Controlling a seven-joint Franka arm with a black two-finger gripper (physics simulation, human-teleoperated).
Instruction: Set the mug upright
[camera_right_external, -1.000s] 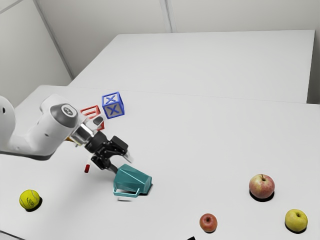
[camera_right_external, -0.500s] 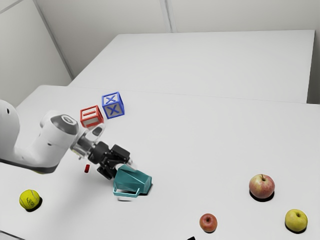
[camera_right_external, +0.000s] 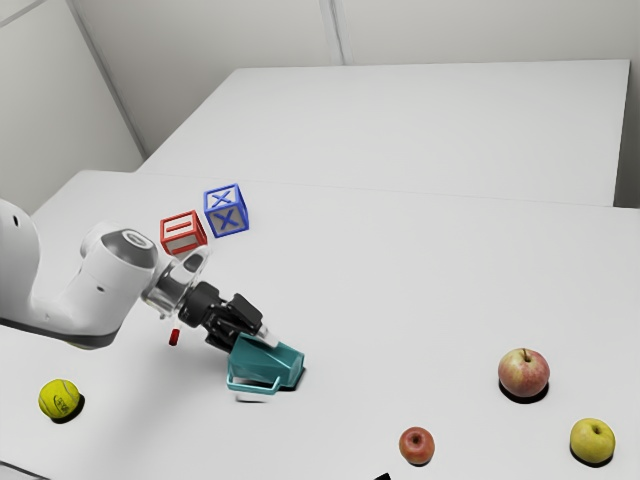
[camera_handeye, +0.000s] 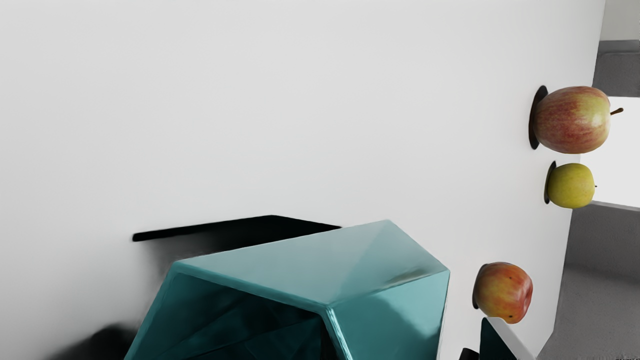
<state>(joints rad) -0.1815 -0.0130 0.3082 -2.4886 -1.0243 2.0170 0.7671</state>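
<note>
Mug: teal, faceted, lying on its side on the bench, not upright. Mouth faces the gripper; handle on the side nearer the exterior camera. Gripper is at the mouth end, fingers spread apart, not clamped on the mug; in the wrist view one finger stands outside the mug wall, with a gap between.

Other items, relative to the mug:
- Small red piece: near, toward the exterior view's left.
- Red block and blue block: farther from the exterior camera, beside each other.
- Tennis ball: well apart, exterior view's left.
- Small red apple: exterior view's right, nearer the camera.
- Large red-yellow apple and yellow apple: well apart, same side, beyond the small one.
</note>
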